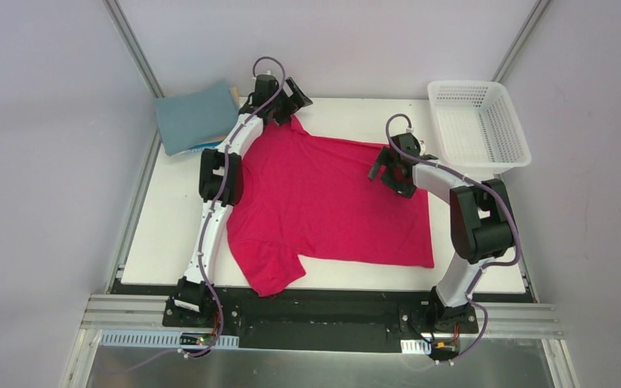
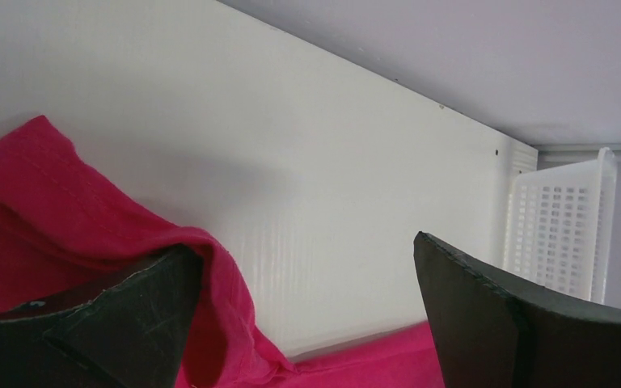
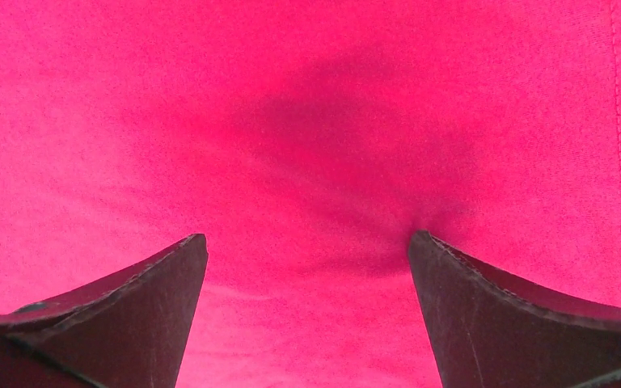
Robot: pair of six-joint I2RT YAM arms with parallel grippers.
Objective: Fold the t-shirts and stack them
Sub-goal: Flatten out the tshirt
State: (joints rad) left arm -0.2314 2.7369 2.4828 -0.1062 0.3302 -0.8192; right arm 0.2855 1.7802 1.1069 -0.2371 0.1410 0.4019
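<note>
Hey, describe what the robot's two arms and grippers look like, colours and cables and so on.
The left arm and right arm have white curved link shells and chunky black joint housings. A thin purple cable loops along each. The left gripper and right gripper are black, with dark wedge-shaped fingers, scuffed pale at the edges.

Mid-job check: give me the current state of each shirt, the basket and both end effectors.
Pink t-shirt: unfolded, spread flat on the table.
Teal-grey t-shirt: folded, on top of other folded cloth at the far left corner.
Basket: upright, nothing visible inside.
Left end effector: open, at the pink t-shirt's far sleeve, gripping nothing.
Right end effector: open, tips at the pink cloth, gripping nothing.
</note>
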